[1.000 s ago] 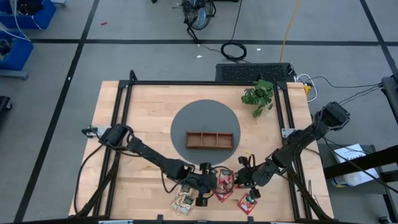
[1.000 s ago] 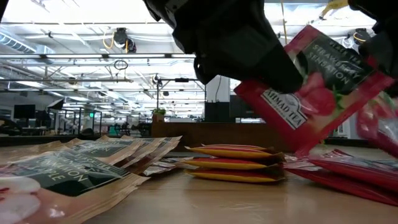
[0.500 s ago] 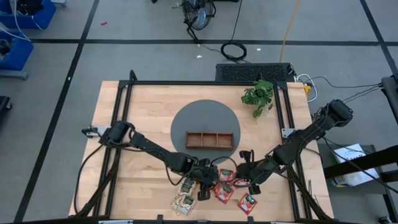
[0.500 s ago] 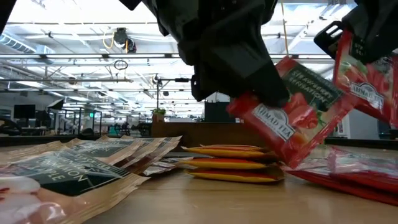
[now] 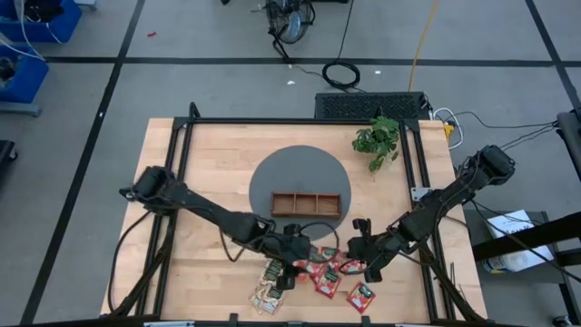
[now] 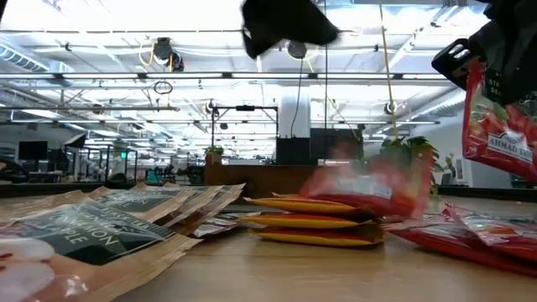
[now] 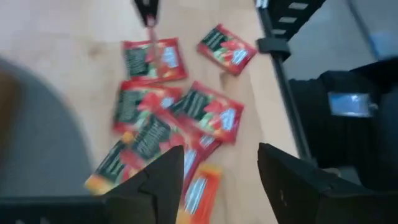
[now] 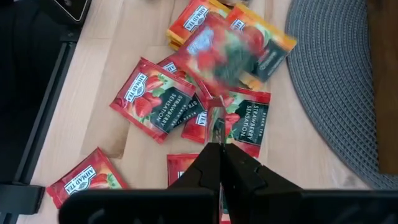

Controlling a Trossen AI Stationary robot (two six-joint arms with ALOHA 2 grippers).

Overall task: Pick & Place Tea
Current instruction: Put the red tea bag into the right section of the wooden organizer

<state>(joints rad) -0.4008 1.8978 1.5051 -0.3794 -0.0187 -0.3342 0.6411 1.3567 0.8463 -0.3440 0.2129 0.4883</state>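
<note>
The left gripper hangs above the near edge of the wooden table, at about 6 o'clock from the table's centre; in its wrist view its two dark fingers stand clearly apart with nothing between them. Just beneath it a blurred red packet shows over the stack of orange packets, tilted; whether it touches them cannot be told. The right gripper sits a little toward 3 o'clock from the left one, its fingers pressed together on the edge of a red tea packet, which hangs upright, clear of the table, in the low view. Under and between the two grippers lies the scattered tea: overlapping red packets with dark green labels, and pale packets toward 7 o'clock. Toward 12 o'clock from the grippers, a brown three-compartment tray rests on a round grey mat. A green plant stands at about 2 o'clock, near the table's far right corner.
</note>
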